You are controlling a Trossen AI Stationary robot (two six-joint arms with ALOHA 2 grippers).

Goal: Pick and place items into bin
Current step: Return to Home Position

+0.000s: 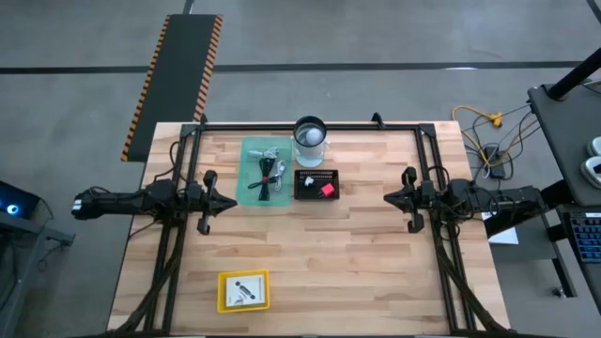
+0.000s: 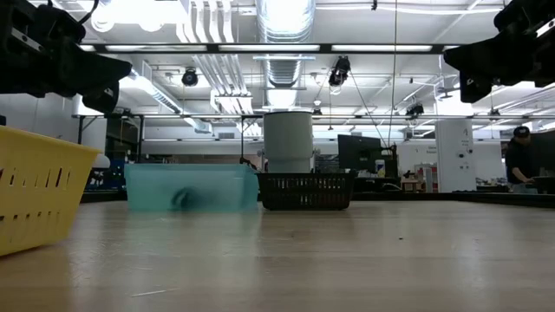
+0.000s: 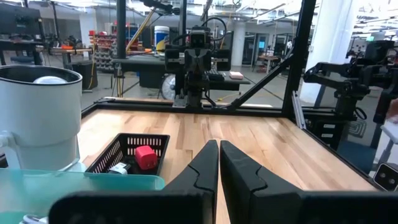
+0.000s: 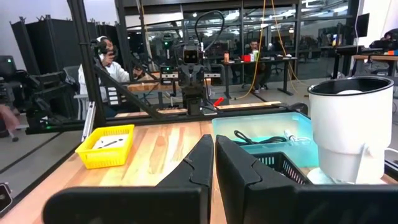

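My left gripper [image 1: 233, 201] [image 3: 219, 163] is shut and empty, level above the table's left side, beside the teal tray [image 1: 249, 150]. My right gripper [image 1: 387, 197] [image 4: 214, 155] is shut and empty above the right side, pointing at the black basket [image 1: 300, 192]. Black and light coiled cables [image 1: 269, 176] [image 4: 261, 138] lie in the teal tray. A small red thing [image 1: 327, 189] [image 3: 145, 157] and a small white thing [image 1: 309, 183] lie in the black basket. A yellow bin [image 1: 228, 299] [image 4: 106, 146] near the front edge holds a white card [image 1: 246, 290].
A white cylindrical container [image 1: 310, 139] [image 3: 40, 118] stands at the far edge behind the tray and basket. Bare wood lies between the two grippers and across the table's middle. Dark frame rails run along the table's left, right and far sides. A person [image 4: 102, 56] sits beyond the table.
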